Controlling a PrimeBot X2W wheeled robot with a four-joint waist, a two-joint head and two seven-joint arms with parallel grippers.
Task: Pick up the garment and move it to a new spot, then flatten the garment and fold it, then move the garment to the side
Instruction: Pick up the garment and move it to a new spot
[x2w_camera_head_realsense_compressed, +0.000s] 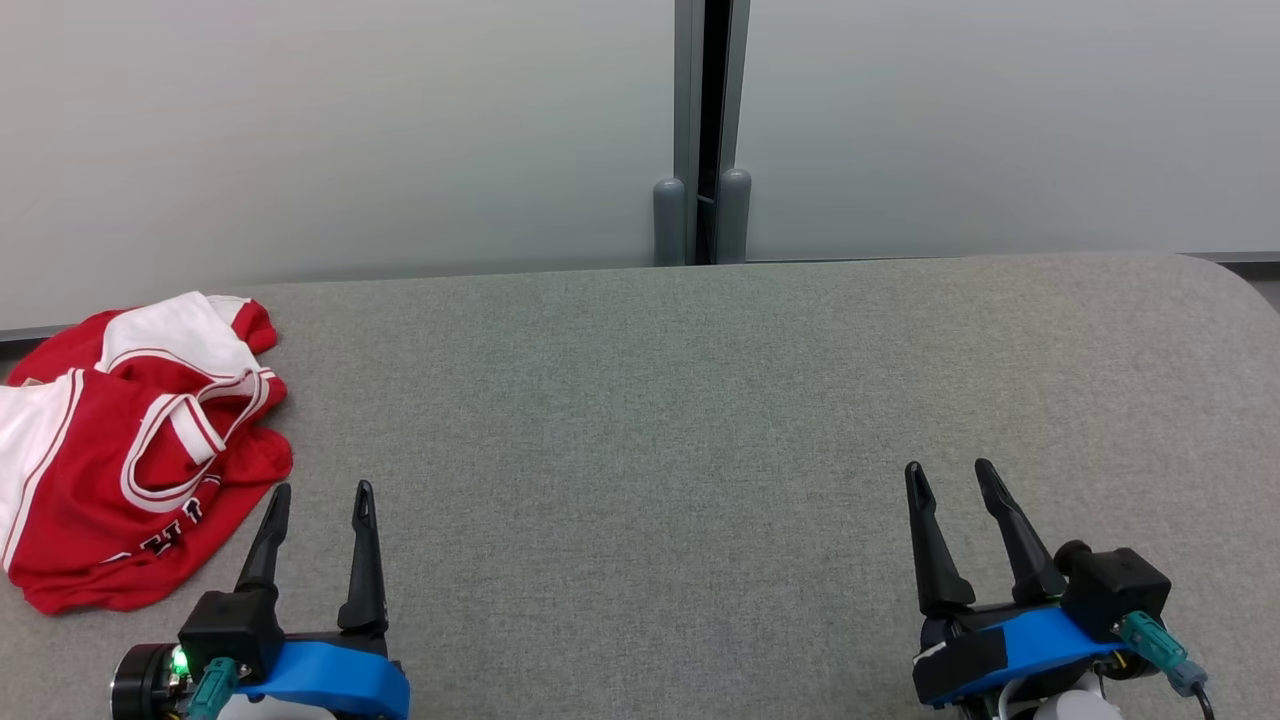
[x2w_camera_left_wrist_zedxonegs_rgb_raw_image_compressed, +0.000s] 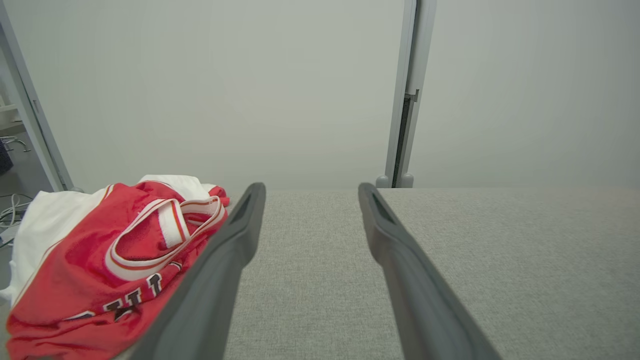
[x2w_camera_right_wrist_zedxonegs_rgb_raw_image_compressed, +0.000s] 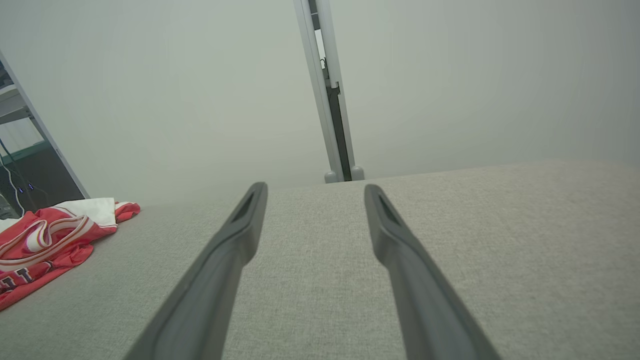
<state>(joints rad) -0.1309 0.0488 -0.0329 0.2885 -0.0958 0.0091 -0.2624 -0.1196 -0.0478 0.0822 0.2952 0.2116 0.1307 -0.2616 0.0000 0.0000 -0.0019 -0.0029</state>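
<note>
The garment (x2w_camera_head_realsense_compressed: 120, 440) is a red and white jersey with striped trim, lying crumpled at the left edge of the grey fabric-covered table (x2w_camera_head_realsense_compressed: 650, 420). It also lies at the lower left in the left wrist view (x2w_camera_left_wrist_zedxonegs_rgb_raw_image_compressed: 105, 260) and at the far left in the right wrist view (x2w_camera_right_wrist_zedxonegs_rgb_raw_image_compressed: 45, 245). My left gripper (x2w_camera_head_realsense_compressed: 322, 492) stands open at the lower left, its fingertips just right of the jersey and not touching it. At the lower right, my right gripper (x2w_camera_head_realsense_compressed: 950, 472) stands open over bare table, far from the garment. Nothing sits between either pair of fingers.
Pale partition panels with a dark vertical post (x2w_camera_head_realsense_compressed: 710, 130) stand right behind the table's far edge. The table's right corner (x2w_camera_head_realsense_compressed: 1230, 280) is rounded. Off the table's left side there are a metal frame and cables (x2w_camera_left_wrist_zedxonegs_rgb_raw_image_compressed: 10, 210).
</note>
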